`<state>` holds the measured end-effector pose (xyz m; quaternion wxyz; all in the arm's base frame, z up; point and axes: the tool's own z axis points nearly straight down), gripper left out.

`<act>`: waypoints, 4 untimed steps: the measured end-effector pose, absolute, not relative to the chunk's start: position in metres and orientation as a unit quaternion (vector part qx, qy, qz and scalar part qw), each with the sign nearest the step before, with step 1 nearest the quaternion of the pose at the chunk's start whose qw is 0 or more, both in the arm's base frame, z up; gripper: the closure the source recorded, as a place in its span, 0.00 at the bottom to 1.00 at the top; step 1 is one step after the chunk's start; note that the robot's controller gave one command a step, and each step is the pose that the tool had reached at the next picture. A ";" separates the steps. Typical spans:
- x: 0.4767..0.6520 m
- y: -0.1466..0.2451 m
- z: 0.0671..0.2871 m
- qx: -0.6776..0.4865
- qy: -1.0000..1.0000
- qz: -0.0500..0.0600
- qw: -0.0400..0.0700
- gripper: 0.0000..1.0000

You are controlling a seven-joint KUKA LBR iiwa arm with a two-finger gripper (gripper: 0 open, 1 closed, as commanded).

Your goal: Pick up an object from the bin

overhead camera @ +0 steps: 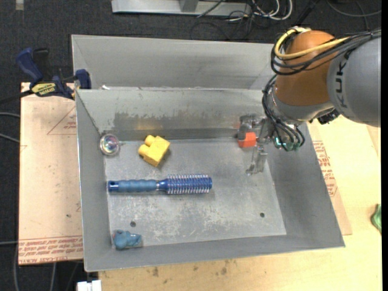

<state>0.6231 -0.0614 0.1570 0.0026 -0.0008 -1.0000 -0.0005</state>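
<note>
My gripper (256,161) hangs low over the right part of the bin floor, near the back wall. A small orange-red thing (247,140) lies close against the gripper's left side, and I cannot tell whether the two touch. A blue hairbrush (160,185) lies across the middle of the floor with its bristle head toward the gripper, a short way to the left of it. Farther left, a yellow block (153,150) rests near the back wall.
A small shiny clear ball (110,143) sits in the back left corner. A crumpled blue thing (127,240) lies in the front left corner. The arm with its orange cover and cables reaches in over the right rim.
</note>
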 end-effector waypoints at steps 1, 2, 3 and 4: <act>0.583 0.005 0.069 0.018 -1.000 -0.002 0.004 0.00; 0.582 0.050 0.071 0.008 -1.000 -0.002 0.000 0.00; 0.582 0.047 0.071 0.006 -1.000 0.000 0.000 1.00; 0.578 0.043 0.230 0.014 -1.000 0.000 -0.005 1.00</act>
